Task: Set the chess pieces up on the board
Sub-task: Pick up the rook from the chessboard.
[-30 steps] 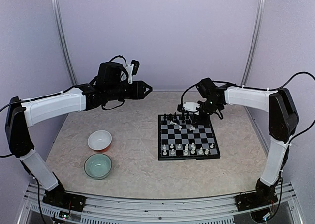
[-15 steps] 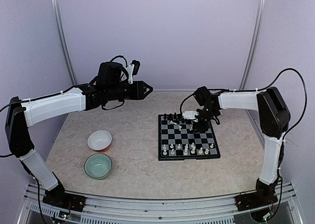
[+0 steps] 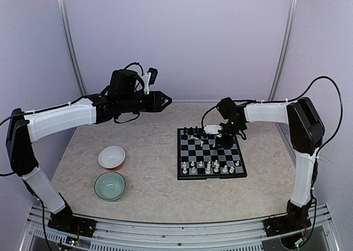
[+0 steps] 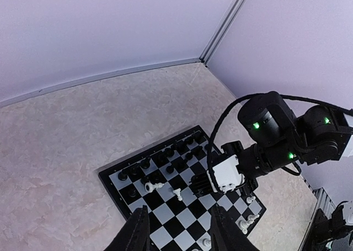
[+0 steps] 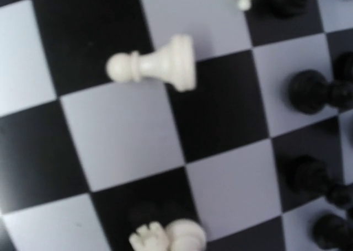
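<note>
Right tool [image 4: 199, 183], open or closed cannot be told, low over board [image 3: 179, 154]; fallen white pawn [image 5: 151, 63] at 11 o'clock in its wrist view, lying 9-to-3.

The board [image 3: 180, 154] is chequered black-and-white; one bowl [image 3: 109, 185] looks pale green.

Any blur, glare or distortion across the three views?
Right wrist: too close, soft focus, toppled white pawn readable but fuzzy, board lines bowed. Left wrist: sharp, mild wide-angle curve. Top external: even light, no glare, chess pieces tiny.
</note>
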